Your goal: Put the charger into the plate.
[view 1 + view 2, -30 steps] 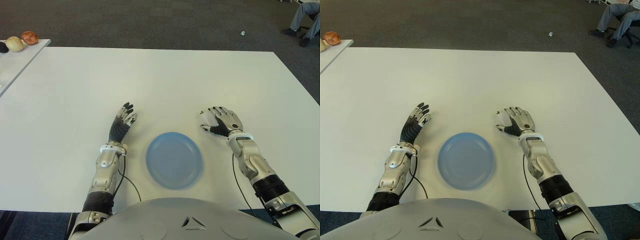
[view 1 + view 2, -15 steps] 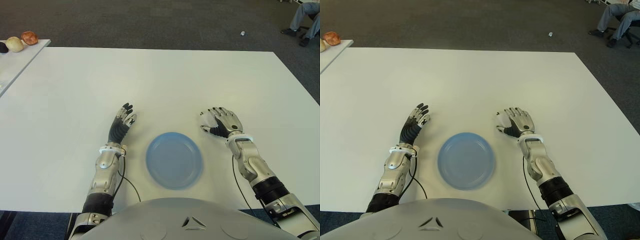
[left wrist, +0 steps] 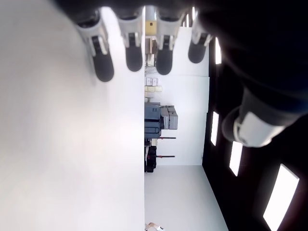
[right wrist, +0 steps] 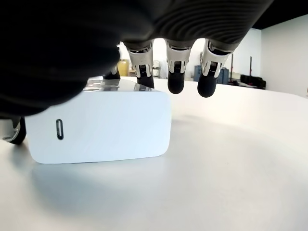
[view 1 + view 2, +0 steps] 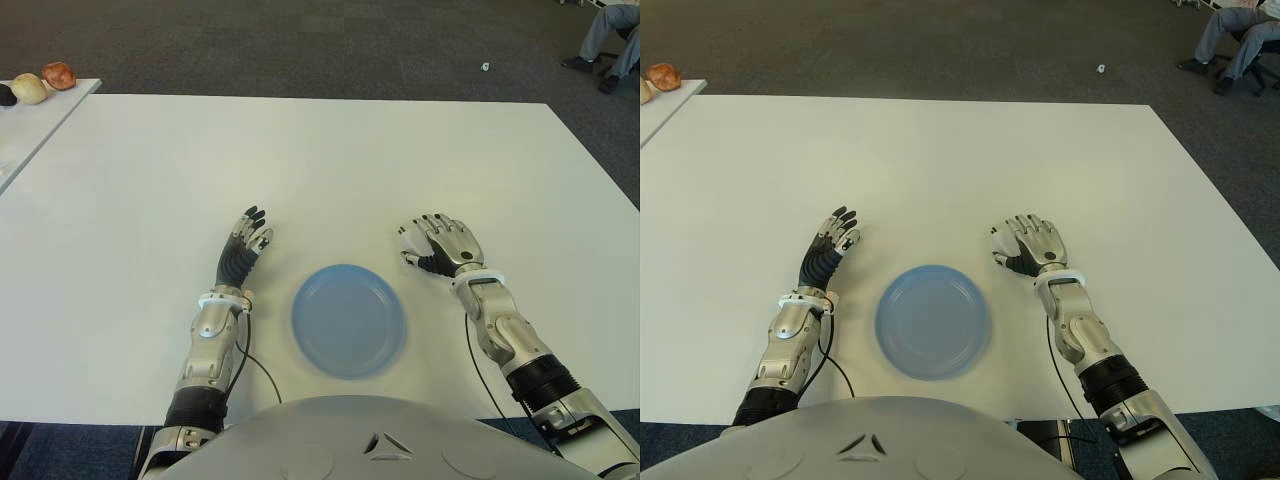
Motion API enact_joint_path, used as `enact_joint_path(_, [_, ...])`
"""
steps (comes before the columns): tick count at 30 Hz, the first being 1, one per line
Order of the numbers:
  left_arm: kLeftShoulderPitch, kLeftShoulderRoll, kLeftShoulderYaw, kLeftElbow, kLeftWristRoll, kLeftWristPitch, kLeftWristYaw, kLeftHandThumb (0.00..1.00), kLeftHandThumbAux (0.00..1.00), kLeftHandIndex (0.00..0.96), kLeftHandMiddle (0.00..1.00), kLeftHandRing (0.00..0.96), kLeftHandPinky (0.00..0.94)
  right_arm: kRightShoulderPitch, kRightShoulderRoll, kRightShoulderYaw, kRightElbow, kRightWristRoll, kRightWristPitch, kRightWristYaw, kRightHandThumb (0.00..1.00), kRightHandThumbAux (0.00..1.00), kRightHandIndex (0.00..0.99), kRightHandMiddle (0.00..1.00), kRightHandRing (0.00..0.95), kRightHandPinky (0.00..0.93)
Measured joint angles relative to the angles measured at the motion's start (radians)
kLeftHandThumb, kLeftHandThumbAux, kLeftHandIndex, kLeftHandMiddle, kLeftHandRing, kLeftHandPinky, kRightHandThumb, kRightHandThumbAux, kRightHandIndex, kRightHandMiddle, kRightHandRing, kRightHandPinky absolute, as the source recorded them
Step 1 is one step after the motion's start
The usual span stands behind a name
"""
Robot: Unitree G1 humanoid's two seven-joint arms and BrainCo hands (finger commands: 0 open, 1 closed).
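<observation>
Right wrist view showed the small white block-shaped charger (image 4: pixel 98 122) lying flat on the white surface (image 4: pixel 231 163), directly under the right hand (image 4: pixel 159 72), whose fingers (image 4: pixel 176 72) arched over it without closing on it; its thumb was beside one end. In the eye views that hand sat just right of the round pale blue plate (image 5: pixel 349 319), which held nothing. The left hand (image 5: pixel 245 250) showed left of the plate, fingers straight and holding nothing.
</observation>
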Motion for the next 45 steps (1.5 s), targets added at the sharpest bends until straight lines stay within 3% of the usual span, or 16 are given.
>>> enact_joint_path(6, [0.001,-0.003,0.000,0.000,0.000,0.000,0.000,0.000,0.539,0.049,0.118,0.103,0.080,0.001,-0.001,0.002,0.000,-0.002,-0.004,-0.005,0.233,0.281,0.000,0.000,0.000,0.021])
enact_joint_path(9, [0.001,-0.005,0.000,0.000,0.000,-0.001,0.000,0.000,0.540,0.050,0.119,0.101,0.082,0.002,0.004,-0.004,0.005,0.010,-0.021,-0.038,0.301,0.306,0.000,0.000,0.017,0.172])
enact_joint_path(11, [0.002,-0.006,0.000,0.000,0.000,-0.003,0.000,0.000,0.543,0.054,0.121,0.103,0.084,0.002,0.015,-0.012,0.022,0.028,-0.041,-0.078,0.387,0.323,0.000,0.006,0.087,0.294])
enact_joint_path(14, [0.003,-0.009,0.000,0.000,-0.001,-0.006,0.000,0.000,0.544,0.057,0.122,0.104,0.086,0.002,0.034,-0.022,0.065,0.063,-0.078,-0.149,0.491,0.339,0.018,0.057,0.170,0.393])
enact_joint_path(20, [0.005,-0.010,0.002,0.000,-0.004,-0.009,0.000,0.000,0.544,0.063,0.129,0.107,0.084,0.002,0.061,-0.051,0.125,0.130,-0.152,-0.262,0.710,0.372,0.095,0.202,0.355,0.488])
enact_joint_path(28, [0.007,-0.011,0.003,0.003,-0.007,-0.019,0.000,0.000,0.545,0.071,0.132,0.110,0.088,-0.001,0.090,-0.085,0.153,0.215,-0.222,-0.316,0.869,0.396,0.160,0.336,0.480,0.482])
enact_joint_path(32, [0.007,-0.011,0.004,0.005,-0.007,-0.022,0.000,0.000,0.545,0.073,0.130,0.108,0.084,-0.003,0.096,-0.092,0.159,0.246,-0.244,-0.312,0.908,0.400,0.184,0.383,0.510,0.444])
enact_joint_path(35, [0.007,-0.011,0.004,0.006,-0.008,-0.024,0.000,0.000,0.544,0.072,0.130,0.107,0.084,-0.005,0.098,-0.093,0.161,0.258,-0.255,-0.306,0.930,0.405,0.219,0.408,0.521,0.465])
enact_joint_path(38, [0.007,-0.011,0.005,0.007,-0.008,-0.026,0.000,0.000,0.540,0.072,0.129,0.107,0.084,-0.006,0.099,-0.093,0.162,0.265,-0.262,-0.300,0.977,0.556,0.259,0.427,0.491,0.508])
enact_joint_path(45, [0.008,-0.010,0.007,0.008,-0.008,-0.029,0.000,0.000,0.522,0.070,0.127,0.103,0.079,-0.008,0.105,-0.098,0.156,0.280,-0.265,-0.285,0.998,0.628,0.341,0.415,0.529,0.569])
